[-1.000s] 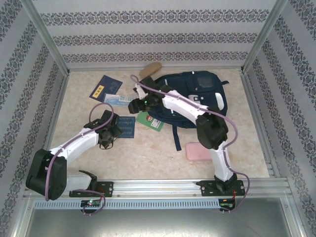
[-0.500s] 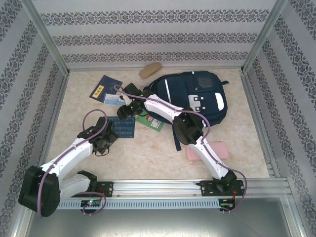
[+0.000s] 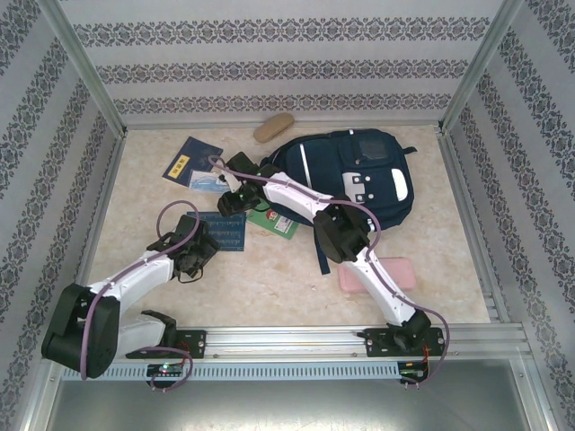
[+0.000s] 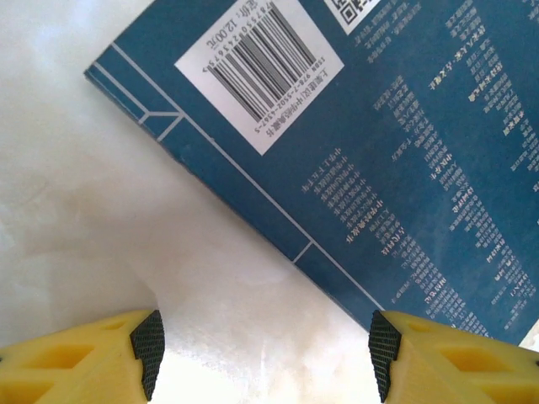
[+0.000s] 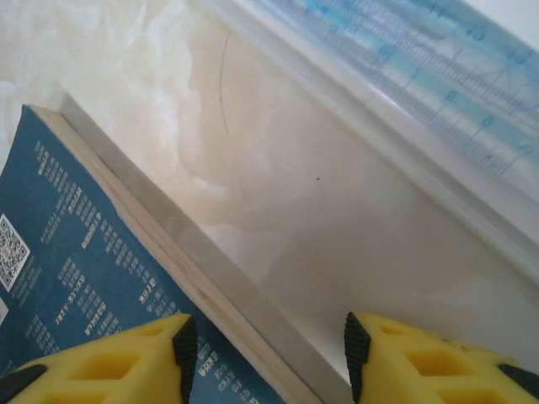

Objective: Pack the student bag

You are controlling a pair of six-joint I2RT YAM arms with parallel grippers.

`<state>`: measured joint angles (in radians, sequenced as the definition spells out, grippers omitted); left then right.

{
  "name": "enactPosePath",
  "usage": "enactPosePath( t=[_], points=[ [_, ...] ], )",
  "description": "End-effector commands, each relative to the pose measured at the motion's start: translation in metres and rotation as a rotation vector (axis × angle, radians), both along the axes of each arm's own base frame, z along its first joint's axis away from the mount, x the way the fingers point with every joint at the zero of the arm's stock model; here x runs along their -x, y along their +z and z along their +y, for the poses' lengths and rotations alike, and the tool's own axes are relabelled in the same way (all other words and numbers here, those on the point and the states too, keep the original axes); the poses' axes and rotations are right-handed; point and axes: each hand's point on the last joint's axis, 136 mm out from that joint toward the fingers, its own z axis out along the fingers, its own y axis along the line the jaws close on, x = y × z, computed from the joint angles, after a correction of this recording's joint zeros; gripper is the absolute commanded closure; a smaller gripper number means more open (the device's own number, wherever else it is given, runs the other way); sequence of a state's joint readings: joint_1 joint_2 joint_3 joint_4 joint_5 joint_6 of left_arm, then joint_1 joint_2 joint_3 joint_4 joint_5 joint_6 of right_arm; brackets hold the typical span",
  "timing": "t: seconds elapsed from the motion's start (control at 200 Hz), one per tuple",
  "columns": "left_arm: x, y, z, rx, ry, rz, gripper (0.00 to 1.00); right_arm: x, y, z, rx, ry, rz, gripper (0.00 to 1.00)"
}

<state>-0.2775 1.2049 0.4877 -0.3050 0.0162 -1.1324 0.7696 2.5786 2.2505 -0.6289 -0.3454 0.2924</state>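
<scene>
Blue book (image 4: 379, 168) under left pincer (image 4: 265, 349), released; right pincer (image 5: 271, 349) closing.

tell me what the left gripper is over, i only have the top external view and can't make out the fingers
Observer: The left wrist view shows the left gripper open, with bare table between its fingers and a blue book just ahead, barcode side up.
Operator: and the right one, is it on that book
Observer: The right wrist view has the right gripper open astride the book's page edge, cover on one side, table on the other.
Operator: anything else near it
Observer: A clear ruler with blue markings lies beyond, apart from the book.
</scene>
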Motion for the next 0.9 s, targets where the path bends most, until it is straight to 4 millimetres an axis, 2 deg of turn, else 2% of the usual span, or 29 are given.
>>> enactPosePath(
  t=[0.0,0.18,0.25,0.335,0.554,0.669,0.829,0.894],
  points=[
    [-0.023,0.005,0.003,-0.008,-0.019,-0.058,0.33,0.059,-0.006,0.008,0.016,0.087,0.135,0.51],
    [-0.027,-0.012,0.011,0.011,-0.023,0.002,0.33,0.087,0.012,0.003,0.000,0.084,0.166,0.56],
    [-0.029,-0.014,0.009,0.033,-0.036,0.002,0.34,0.091,0.022,0.000,-0.017,0.078,0.161,0.58],
    [-0.032,-0.013,0.006,0.045,-0.047,-0.014,0.34,0.095,0.025,-0.002,-0.030,0.069,0.165,0.61],
    [-0.029,-0.014,0.007,0.036,-0.061,-0.023,0.35,0.093,0.000,0.003,-0.011,0.069,0.192,0.62],
    [-0.032,-0.017,0.002,0.061,-0.075,-0.059,0.34,0.094,-0.013,0.007,-0.004,0.070,0.228,0.68],
    [-0.040,-0.018,-0.008,0.114,-0.096,-0.093,0.35,0.105,-0.005,0.021,-0.060,0.090,0.274,0.68],
    [-0.046,-0.011,-0.011,0.143,-0.099,-0.135,0.36,0.109,-0.006,0.025,-0.082,0.082,0.315,0.69]
  ],
)
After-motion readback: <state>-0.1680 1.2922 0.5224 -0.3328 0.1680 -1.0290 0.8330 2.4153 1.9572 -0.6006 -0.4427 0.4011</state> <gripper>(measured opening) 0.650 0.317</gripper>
